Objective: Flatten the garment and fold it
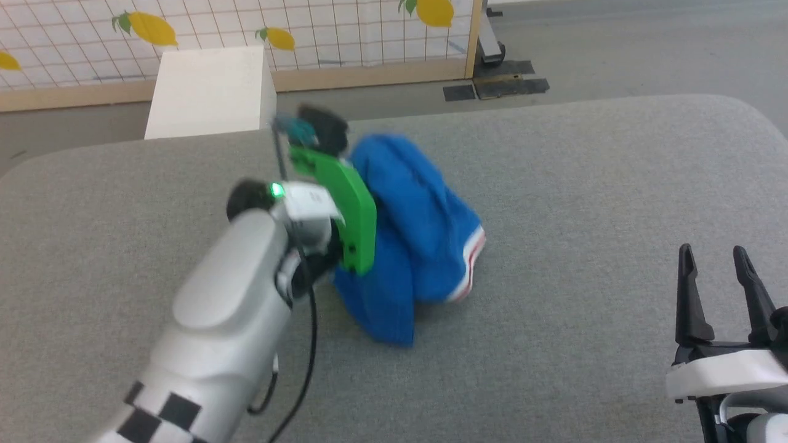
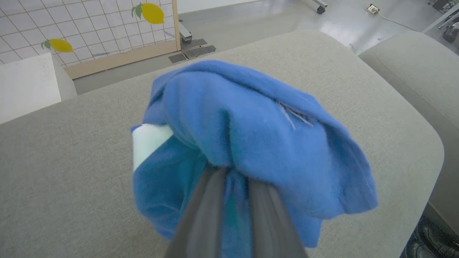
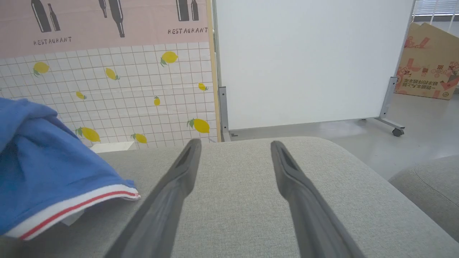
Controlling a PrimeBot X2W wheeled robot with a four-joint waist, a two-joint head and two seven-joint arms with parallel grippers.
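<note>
- L gripper (image 2: 235, 172): fingers nearly together, clamped on blue cloth of the garment (image 1: 425, 215), which drapes over the tips.
- Garment: bunched heap, mid of grey padded surface (image 1: 585, 184); red/white striped trim (image 1: 473, 261) on its R side.
- R gripper (image 1: 720, 264): fingers apart, holds nothing, well apart from garment, nr surface's front R corner.
- Beyond far edge: white box (image 1: 209, 92), lemon-print panel (image 1: 345, 31).

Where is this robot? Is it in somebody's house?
Probably a test room staged like a home: the lemon-tile wall is a printed panel, a white screen stands on wheels, and a cardboard box sits on the floor.
</note>
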